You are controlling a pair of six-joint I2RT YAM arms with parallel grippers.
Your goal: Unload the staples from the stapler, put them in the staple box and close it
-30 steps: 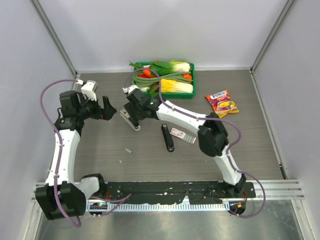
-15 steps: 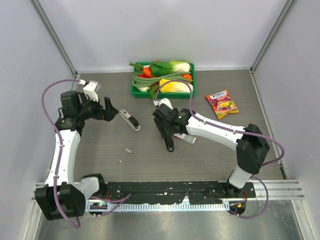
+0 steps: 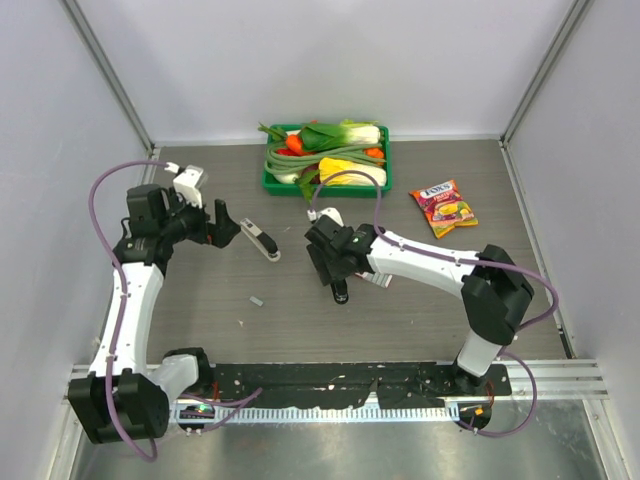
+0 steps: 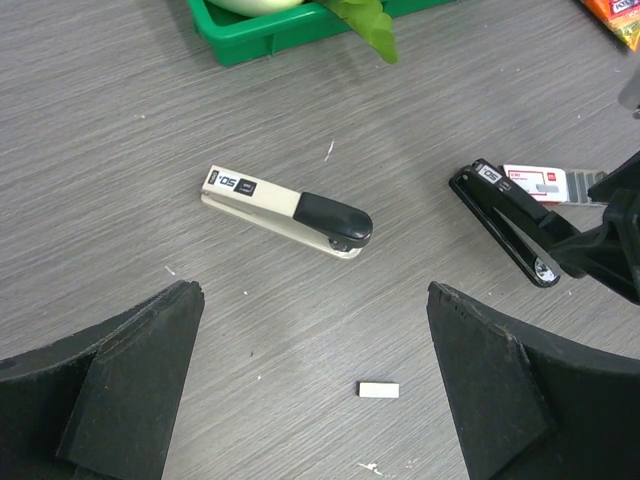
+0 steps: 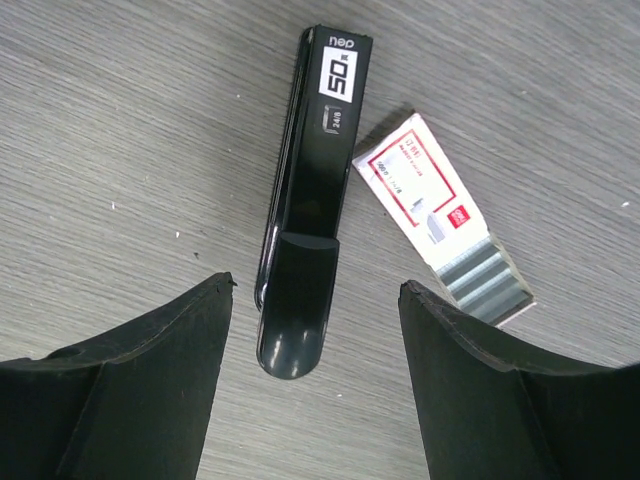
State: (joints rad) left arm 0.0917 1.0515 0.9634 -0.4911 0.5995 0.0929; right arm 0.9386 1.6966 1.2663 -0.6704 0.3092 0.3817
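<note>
Left pincer (image 4: pixel 312 290) hangs over the worktop (image 3: pixel 200 290), jaws wide apart, gripping nothing. Just right of it lies the cream stapler (image 4: pixel 285 207), flat & shut, black cap at one end.

Nearer the arm bases, well apart from both staplers, lies a loose staple strip (image 4: pixel 379 390): tiny, short, pale grey bar, flat on the wood. There are a couple of specks nearby, too small to tell what they are.

Mid-worktop, the right pincer (image 5: pixel 312 295) hovers right above the black stapler (image 5: pixel 305 220). Its jaws are open w/ one finger each side of the rounded end, nothing gripped, and I can't tell if it touches. The stapler is slim, glossy, lying flat & closed, "50" label at the other end.

My read: step in hand = pre-grasp on the black stapler. Any staples inside are hidden w/ the top down. Next move calls for lowering, closing across the narrow body, then getting the top swung up so the magazine shows. That prob. needs the left pincer to steady the base or pull the strip. Risk: the smooth body may skid or twist as the jaws close.

Just beside it on the right is the staple box (image 5: pixel 410 185), white w/ red print, one end open w/ spare staples (image 5: pixel 485 275) showing as silver-grey rows. At the back is a green tray (image 4: pixel 265 38) of veg, and further right a snack packet (image 3: pixel 445 207)
</note>
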